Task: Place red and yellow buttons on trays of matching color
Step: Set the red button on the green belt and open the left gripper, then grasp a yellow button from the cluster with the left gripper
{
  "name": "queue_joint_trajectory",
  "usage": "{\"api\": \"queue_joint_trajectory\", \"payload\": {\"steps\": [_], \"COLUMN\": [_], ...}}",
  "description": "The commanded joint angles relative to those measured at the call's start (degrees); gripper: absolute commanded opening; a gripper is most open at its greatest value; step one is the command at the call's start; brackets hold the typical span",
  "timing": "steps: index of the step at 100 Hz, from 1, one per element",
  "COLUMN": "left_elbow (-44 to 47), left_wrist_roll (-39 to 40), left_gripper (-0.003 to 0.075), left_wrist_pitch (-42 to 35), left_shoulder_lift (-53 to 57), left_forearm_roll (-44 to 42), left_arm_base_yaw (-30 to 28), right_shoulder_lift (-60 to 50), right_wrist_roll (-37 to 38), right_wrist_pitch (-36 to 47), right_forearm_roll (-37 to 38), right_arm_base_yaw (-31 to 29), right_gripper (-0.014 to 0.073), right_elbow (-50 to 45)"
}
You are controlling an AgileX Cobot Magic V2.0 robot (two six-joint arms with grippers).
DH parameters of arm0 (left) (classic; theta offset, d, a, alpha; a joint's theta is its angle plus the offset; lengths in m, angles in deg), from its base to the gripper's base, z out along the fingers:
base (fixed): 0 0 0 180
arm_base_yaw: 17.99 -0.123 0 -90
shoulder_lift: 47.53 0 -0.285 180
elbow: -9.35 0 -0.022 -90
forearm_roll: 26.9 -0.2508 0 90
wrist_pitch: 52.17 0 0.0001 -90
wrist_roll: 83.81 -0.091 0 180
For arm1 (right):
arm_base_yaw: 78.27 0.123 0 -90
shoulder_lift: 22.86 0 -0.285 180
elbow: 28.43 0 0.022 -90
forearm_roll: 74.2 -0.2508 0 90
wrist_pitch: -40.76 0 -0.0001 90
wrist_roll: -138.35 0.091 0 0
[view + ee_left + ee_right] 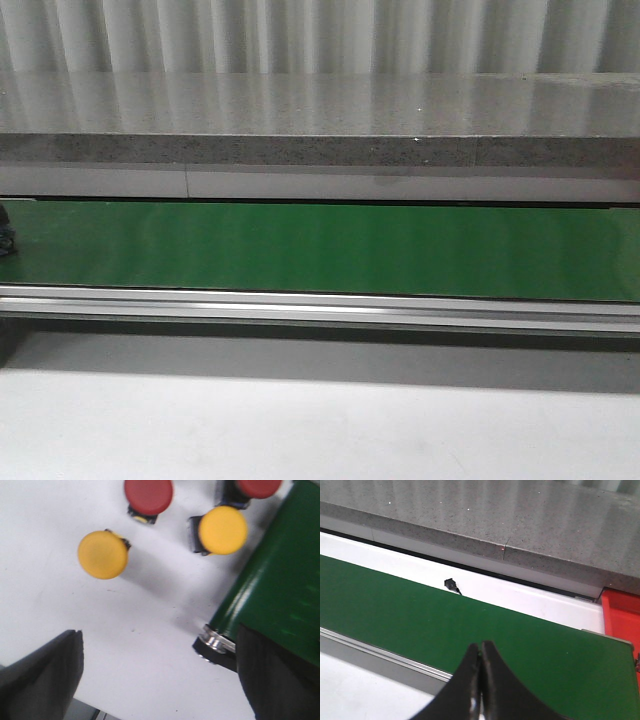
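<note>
Right end effector (481, 652) is closed, empty, over green belt (470, 630); left end effector (160, 675) gapes above yellow button (103, 555).

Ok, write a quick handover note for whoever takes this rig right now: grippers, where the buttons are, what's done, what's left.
Left gripper: open, empty, above the white table beside the green belt's end.
Right gripper: shut, empty, over the belt.
Buttons: two yellow and two red on the table under the left wrist camera.
Red tray: only a corner shows, beyond the belt. Yellow tray not in view.
Done: no button visibly placed.
Left: all four.
</note>
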Motion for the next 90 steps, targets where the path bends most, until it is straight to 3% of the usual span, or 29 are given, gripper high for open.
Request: {"api": "queue_joint_trajectory", "payload": {"steps": [1,44,74,90], "left_elbow": [-0.9,-2.6,-3.3,-3.3], "left_wrist_roll": [0.6,0.6,0.6,0.6], "left_gripper": [0.0585,0.0576,0.0573,0.0473], "left_wrist_pitch": [-1.4,-2.4,-8.1,-11.5], "left_shoulder_lift": [-0.3,-11.4,-14.7,-15.5], "left_forearm_roll": [0.4,-3.1,-3.0,-3.0], "left_arm_base_yaw": [-1.2,-2.2,-2.8,-2.8], "right_shoulder_lift": [0.5,0.5,0.5,0.5], "right_wrist_roll": [-0.5,-0.5,-0.5,-0.5], "right_wrist_pitch": [4.1,4.1,4.1,4.1], "right_forearm_roll": [-0.4,-0.4,-0.4,-0.4], "right_arm_base_yaw": [0.0,0.0,0.0,0.0], "right_gripper": [-0.0065,-0.0065,-0.0065,-0.0065], "right_elbow": [1.5,1.5,1.5,1.5]}}
